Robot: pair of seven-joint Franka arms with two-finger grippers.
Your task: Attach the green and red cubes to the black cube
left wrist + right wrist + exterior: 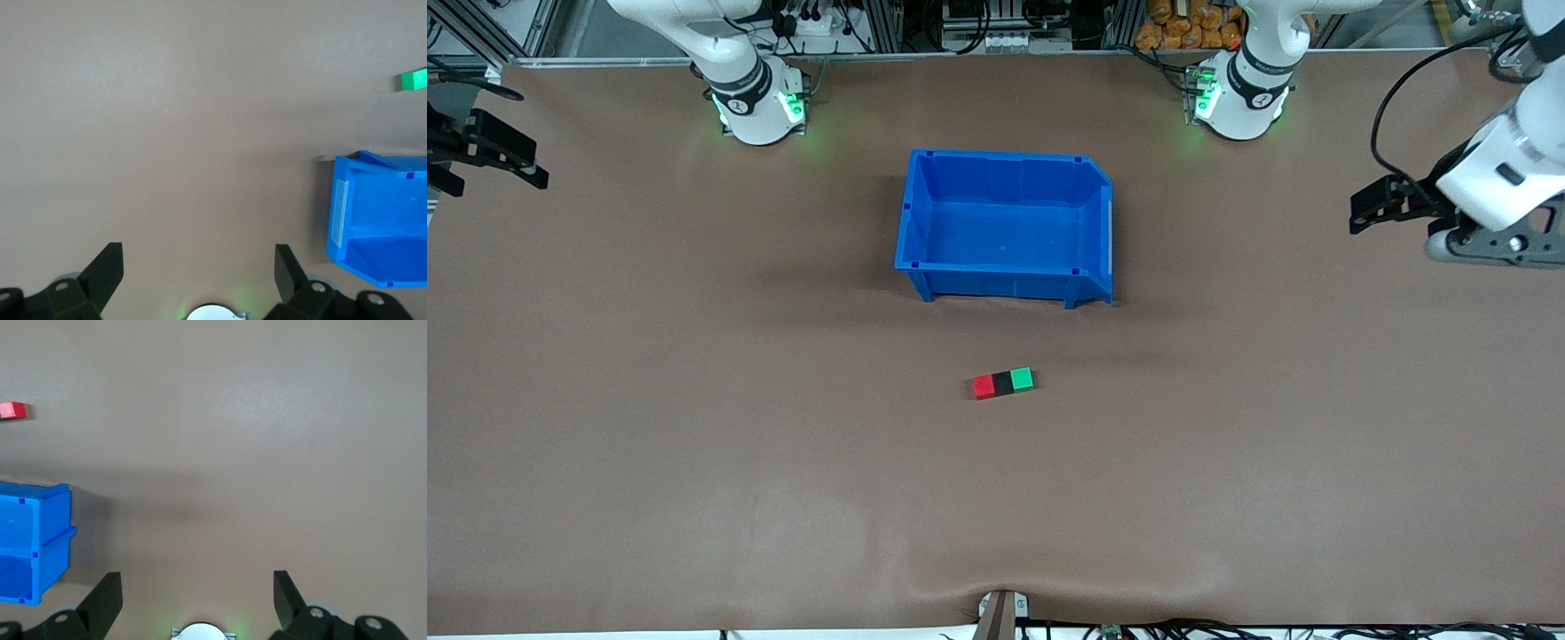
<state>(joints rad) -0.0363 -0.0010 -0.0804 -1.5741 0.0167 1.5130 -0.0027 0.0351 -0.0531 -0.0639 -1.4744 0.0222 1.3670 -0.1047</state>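
Both arms are drawn back to the ends of the surface (694, 462) and wait there. The left arm reaches out from its base to the left arm's end, with its wrist turned so the left end effector (1369, 206) points back toward the middle. The right end effector (494, 151) sits at the right arm's end, likewise pointing inward. Each hangs above bare surface and holds nothing.

In the left wrist view the left end effector (199, 267) shows two dark fingers (107, 270) spread wide apart, with only surface between them. The right wrist view shows the right end effector (197, 587) in the same condition, its fingers (287, 593) set wide and empty.

Item count: one red cube (983, 387), one black cube (1003, 383), one green cube (1022, 379), one blue bin (1103, 231).

The three cubes lie on the surface in a single short row, touching face to face, with the black cube in the middle. The green cube is at the end of the row toward the left end effector; the red cube is at the end toward the right end effector. The row lies well apart from both end effectors, roughly midway between them, and nearer to the front camera than the bin.

The bin stands open side up between the row and the arm bases. It appears empty. The left wrist view catches one bin corner and the green cube (413, 80); the right wrist view catches another bin corner and the red cube (12, 410).
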